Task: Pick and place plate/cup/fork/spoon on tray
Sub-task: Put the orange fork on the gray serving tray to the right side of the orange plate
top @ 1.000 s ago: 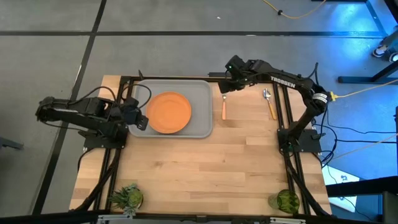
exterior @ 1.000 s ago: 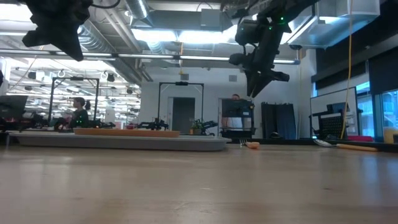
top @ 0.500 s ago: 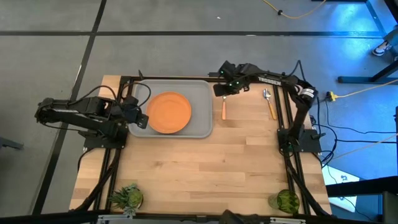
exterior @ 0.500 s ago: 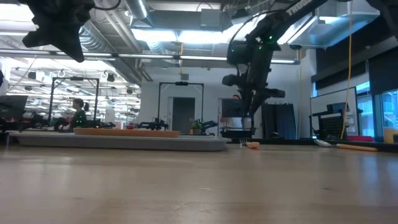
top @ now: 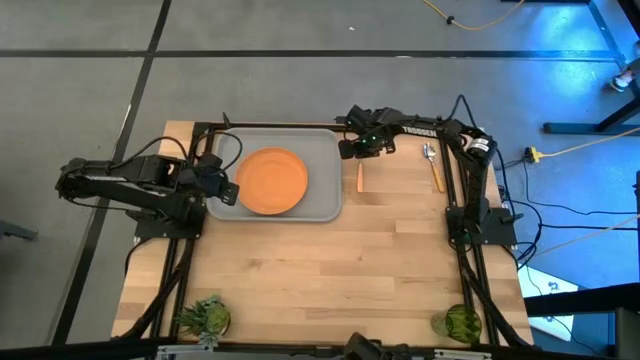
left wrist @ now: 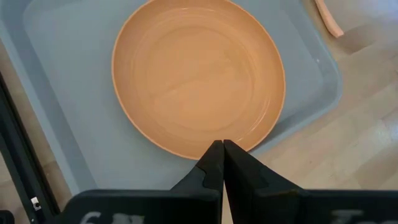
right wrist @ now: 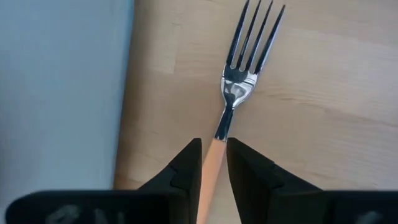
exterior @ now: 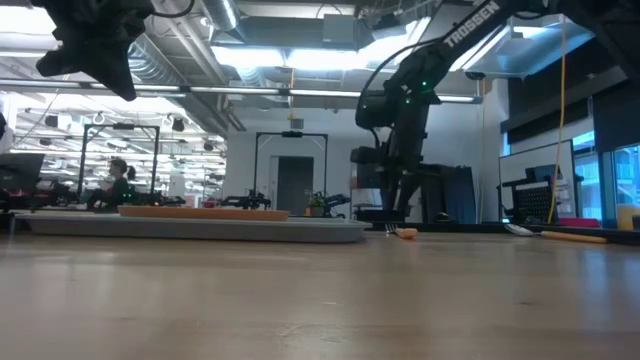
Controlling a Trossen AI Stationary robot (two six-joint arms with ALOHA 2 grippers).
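Just beside the large grey rimmed plastic tray (top: 325, 170), the right gripper (right wrist: 213, 163) hovers over the tan-handled silver fork (right wrist: 239, 93) with fingers slightly apart, while the left gripper (left wrist: 222, 155) hangs closed over the tray's round orange plate (left wrist: 198, 74).

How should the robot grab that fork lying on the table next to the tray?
Probably from straight above, pinching the fork across its slim tan-orange handle, near the neck below the tines. It lies flat on the wood, so only its narrow sides offer a grip. The right gripper is already above the handle there, fingers apart.
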